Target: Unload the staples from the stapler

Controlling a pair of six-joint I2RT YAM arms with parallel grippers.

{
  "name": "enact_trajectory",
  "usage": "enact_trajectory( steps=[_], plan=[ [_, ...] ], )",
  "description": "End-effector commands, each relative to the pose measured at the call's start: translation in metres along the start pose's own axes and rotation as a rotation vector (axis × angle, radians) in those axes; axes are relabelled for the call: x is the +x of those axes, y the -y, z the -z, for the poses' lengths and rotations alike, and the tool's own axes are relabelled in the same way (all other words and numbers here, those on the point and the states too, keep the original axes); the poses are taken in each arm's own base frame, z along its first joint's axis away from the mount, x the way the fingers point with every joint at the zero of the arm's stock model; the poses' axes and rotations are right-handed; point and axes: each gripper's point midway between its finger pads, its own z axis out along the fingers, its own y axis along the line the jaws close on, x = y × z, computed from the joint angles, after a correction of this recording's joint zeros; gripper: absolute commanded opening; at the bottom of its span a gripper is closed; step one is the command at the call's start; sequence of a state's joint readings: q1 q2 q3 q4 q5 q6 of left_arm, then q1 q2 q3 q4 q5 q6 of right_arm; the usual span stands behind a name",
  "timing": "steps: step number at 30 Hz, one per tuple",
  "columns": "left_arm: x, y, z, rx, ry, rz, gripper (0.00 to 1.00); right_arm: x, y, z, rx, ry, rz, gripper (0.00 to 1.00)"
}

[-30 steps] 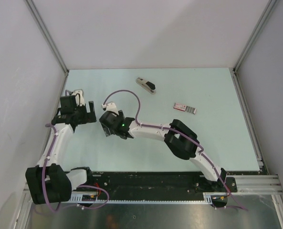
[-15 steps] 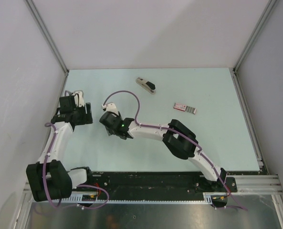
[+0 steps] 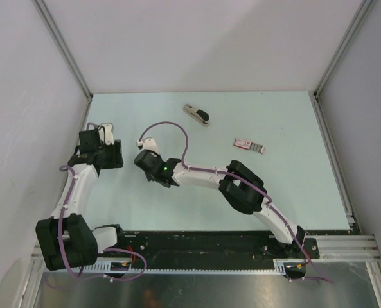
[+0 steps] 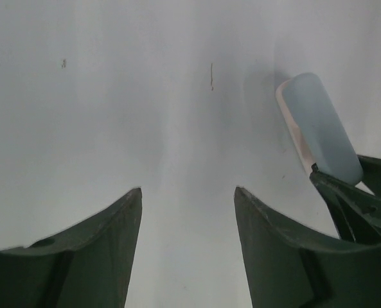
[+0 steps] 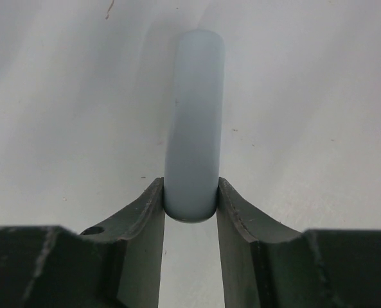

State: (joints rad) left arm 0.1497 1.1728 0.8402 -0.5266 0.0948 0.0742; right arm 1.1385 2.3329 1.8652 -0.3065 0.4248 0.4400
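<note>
Pale green table (image 3: 293,186) | left gripper (image 4: 187,190) apart, empty, has barely moved | right gripper (image 5: 190,192) clamps pale rounded piece (image 5: 195,109) | stapler (image 3: 196,115) untouched, unloading seemingly unstarted

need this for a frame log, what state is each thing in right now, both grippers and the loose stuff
left gripper: open, nothing between the fingers
right gripper: shut on a pale blue-grey rounded bar
small beige stapler with black top: lying down, not gripped, looks closed
flat pink-and-white rectangular box: lying flat, not gripped
</note>
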Motion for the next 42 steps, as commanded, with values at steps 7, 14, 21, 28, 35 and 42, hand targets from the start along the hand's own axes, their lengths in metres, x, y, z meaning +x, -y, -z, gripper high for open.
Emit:
enact_trajectory(
  steps=[7,14,21,28,35,42],
  plan=[
    [0.014,0.020,-0.005,0.178,-0.004,-0.187,0.86,-0.090,-0.024,0.069,-0.178,0.225,-0.210,0.11],
    [0.020,0.047,0.003,0.346,0.036,-0.274,0.97,-0.113,-0.018,0.101,-0.287,0.329,-0.430,0.04],
    [0.010,0.079,0.026,0.537,0.129,-0.343,0.96,-0.119,-0.036,0.117,-0.431,0.325,-0.574,0.00],
    [0.013,0.086,0.026,0.596,0.115,-0.358,0.96,-0.119,-0.047,0.123,-0.495,0.304,-0.633,0.00],
    [0.014,0.087,0.023,0.609,0.106,-0.361,0.91,-0.113,-0.058,0.120,-0.537,0.277,-0.657,0.00],
    [0.010,0.083,0.018,0.591,0.100,-0.375,0.63,-0.105,-0.063,0.123,-0.569,0.234,-0.666,0.00]
  ],
)
